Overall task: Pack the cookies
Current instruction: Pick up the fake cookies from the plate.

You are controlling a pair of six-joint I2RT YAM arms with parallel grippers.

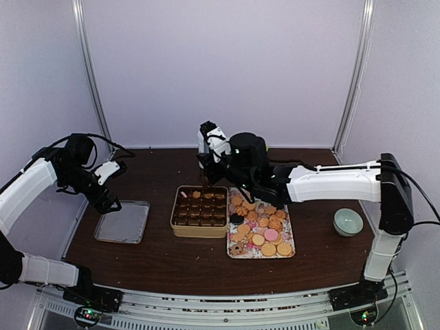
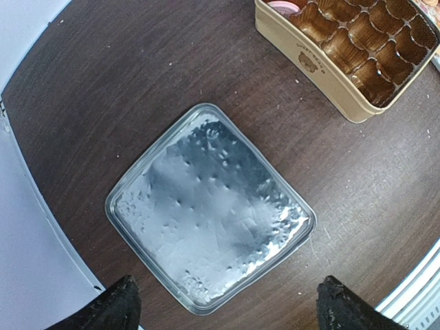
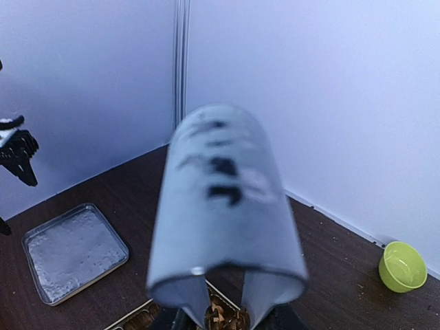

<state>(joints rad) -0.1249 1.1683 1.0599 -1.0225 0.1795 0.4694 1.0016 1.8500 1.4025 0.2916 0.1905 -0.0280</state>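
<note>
Dimpled silvery tray, round golden cookies

Golden-tan, pink and near-black cookies cover a pale, speckled tray just right of the cream tin, whose cells hold glossy brown paper cups. Left of the tin is a dimpled silver pan; well to its right, a pale green bowl. The desk is dark brown woodgrain.

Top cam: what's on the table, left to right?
On the table: silver tray → tin → cookies → green bowl.
</note>
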